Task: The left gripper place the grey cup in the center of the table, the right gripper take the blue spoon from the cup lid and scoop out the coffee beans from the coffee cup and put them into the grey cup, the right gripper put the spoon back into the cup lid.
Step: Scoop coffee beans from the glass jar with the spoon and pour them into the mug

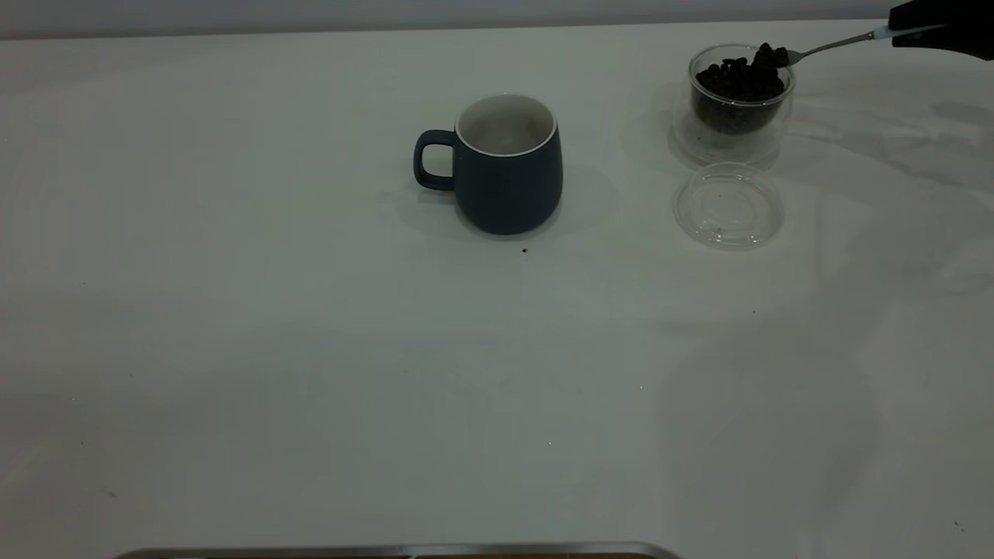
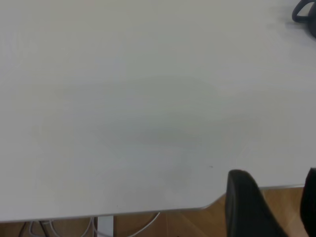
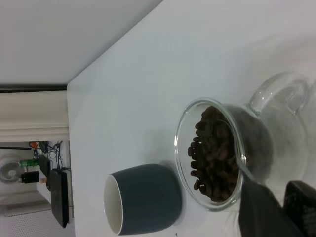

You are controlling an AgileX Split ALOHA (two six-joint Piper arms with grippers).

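The grey cup [image 1: 505,167] stands upright at the table's middle, handle to the left, its white inside empty; it also shows in the right wrist view [image 3: 143,197]. The glass coffee cup [image 1: 738,101] with coffee beans [image 3: 212,148] stands at the back right. The clear cup lid [image 1: 728,206] lies empty in front of it. My right gripper [image 1: 905,32] is shut on the blue-handled spoon [image 1: 835,43]; the spoon's bowl, heaped with beans [image 1: 771,56], is at the glass cup's rim. My left gripper [image 2: 276,177] is open and empty over the table's edge.
One stray bean [image 1: 524,251] lies on the table just in front of the grey cup. A metal edge [image 1: 388,550] runs along the front of the table. The white table [image 1: 233,349] spreads wide to the left and front.
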